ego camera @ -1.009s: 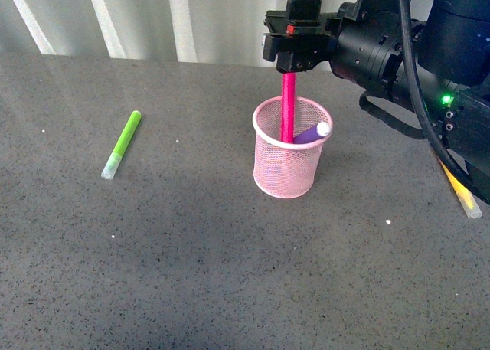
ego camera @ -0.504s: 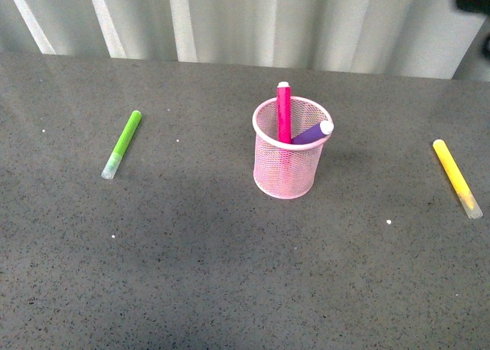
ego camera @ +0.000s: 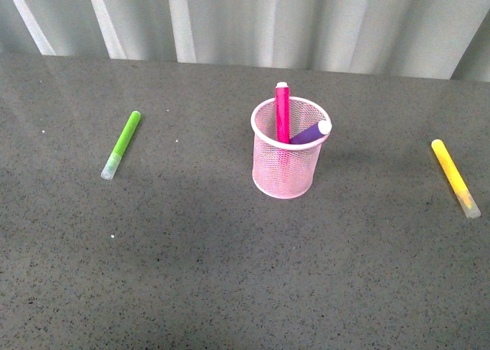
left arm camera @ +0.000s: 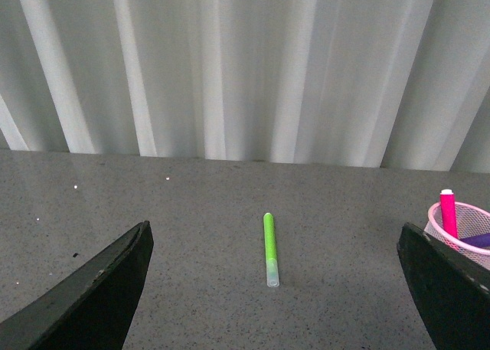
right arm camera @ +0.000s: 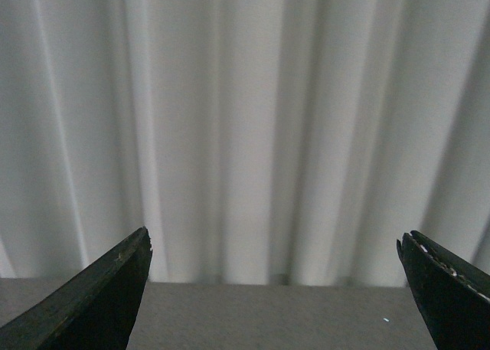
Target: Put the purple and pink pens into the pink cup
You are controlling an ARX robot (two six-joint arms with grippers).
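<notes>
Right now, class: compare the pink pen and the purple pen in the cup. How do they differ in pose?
The pink pen stands nearly upright, rising well above the pink cup's rim. The purple pen leans steeply sideways, its capped end resting at the rim. Both sit inside the cup, untouched by any gripper.

- Cup [ego camera: 284, 166]: pink wire mesh, solid smooth rim.
- Pens [ego camera: 282, 112]: smooth plastic barrels, slight sheen.
- Table [ego camera: 230, 273]: grey, speckled, matt.
- Curtain [ego camera: 253, 21] behind cup: white pleated cloth.
</notes>
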